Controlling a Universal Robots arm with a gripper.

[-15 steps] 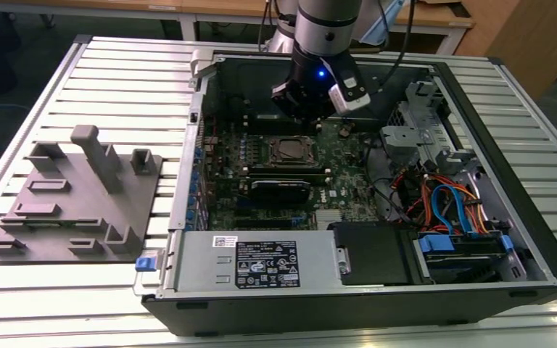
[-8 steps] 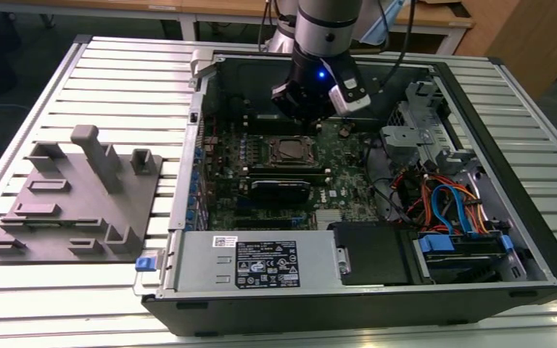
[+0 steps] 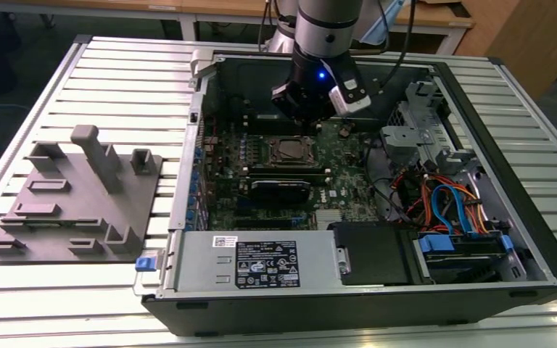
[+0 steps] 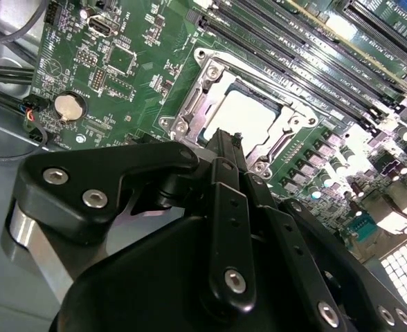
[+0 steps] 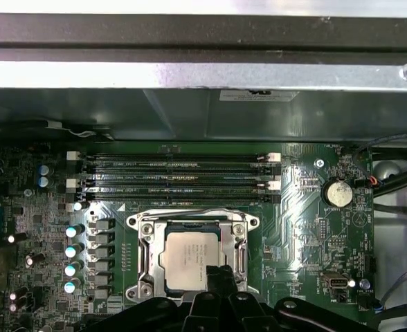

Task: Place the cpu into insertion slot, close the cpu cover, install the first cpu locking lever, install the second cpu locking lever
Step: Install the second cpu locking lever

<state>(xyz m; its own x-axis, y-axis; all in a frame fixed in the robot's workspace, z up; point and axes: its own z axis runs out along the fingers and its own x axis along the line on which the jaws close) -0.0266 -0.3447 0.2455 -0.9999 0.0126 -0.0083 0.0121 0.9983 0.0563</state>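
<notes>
Slatted grey tabletop [image 3: 114,80] carries an open computer case [image 3: 510,217] with its green board [image 3: 347,156] facing up. Over that board the gripper [image 5: 221,275] hangs with its jaws closed together, holding nothing, the tips just above one edge of the chip [image 5: 192,257]. That chip lies flat in its socket, and the metal cover frame [image 5: 145,257] lies down around it. Long memory slots [image 5: 176,178] run just beside the frame.

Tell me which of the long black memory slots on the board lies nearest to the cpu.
The memory slot bordering the cpu cover that frames the cpu; the others lie beyond it.
</notes>
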